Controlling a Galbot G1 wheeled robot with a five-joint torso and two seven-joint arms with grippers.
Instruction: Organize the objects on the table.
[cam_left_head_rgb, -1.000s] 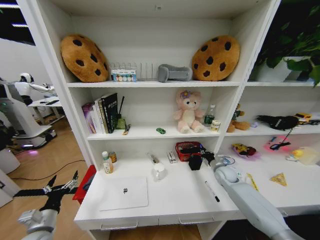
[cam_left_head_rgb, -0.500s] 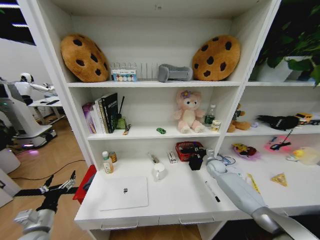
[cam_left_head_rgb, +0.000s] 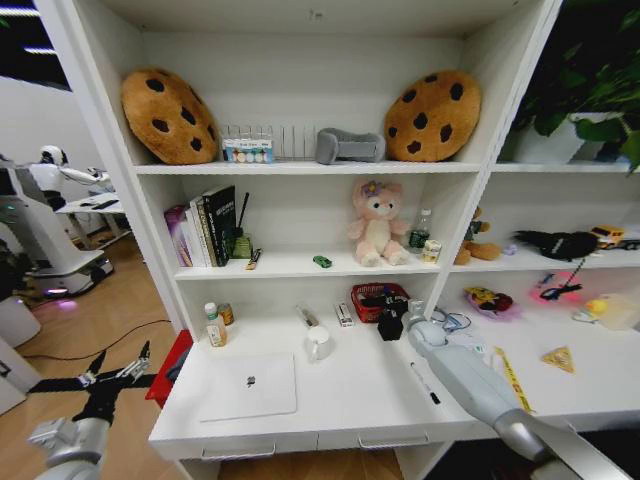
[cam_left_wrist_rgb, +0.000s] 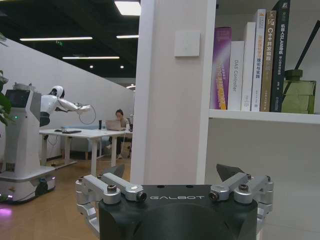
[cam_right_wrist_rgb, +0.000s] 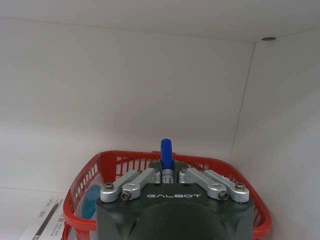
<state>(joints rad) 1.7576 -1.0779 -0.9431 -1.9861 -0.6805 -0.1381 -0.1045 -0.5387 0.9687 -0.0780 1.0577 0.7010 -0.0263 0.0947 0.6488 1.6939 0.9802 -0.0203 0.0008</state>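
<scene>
One-armed work: held the right gripper (cam_left_head_rgb: 388, 312) at the back of the table (cam_left_head_rgb: 360, 405), right at the red basket (cam_left_head_rgb: 362, 292) that stood against the rear wall under the lowest shelf. Pinched a blue marker (cam_right_wrist_rgb: 166, 152) between fingers drawn in narrow, with its blue end standing out past the fingertips toward the white back wall. Hung over the basket's near rim in the right wrist view, with the red mesh wall curving round on either side beneath the jaws. Could not tell whether the marker's hidden end touched anything inside the basket.

Parked the left gripper (cam_left_head_rgb: 120, 372) high and well off the table's left end, above the wooden floor, with its fingers spread wide. Faced the tall white side panel of the shelving and a row of books (cam_left_wrist_rgb: 250, 65) on the shelf beside it.

Found the silver laptop (cam_left_head_rgb: 250, 385) shut and flat near the table's front left. Saw the white mug (cam_left_head_rgb: 320, 343) upright behind it, between the laptop and the basket. Noted the small bottles (cam_left_head_rgb: 215, 325) standing together at the back left corner, well apart from the mug. Spotted a black marker (cam_left_head_rgb: 424, 383) lying loose on the table just beside the right forearm, and a yellow ruler (cam_left_head_rgb: 512, 375) on the next section of desk to the right. Made out a tiny green toy (cam_left_head_rgb: 321, 261) one shelf up, near the pink plush bear (cam_left_head_rgb: 378, 222).
</scene>
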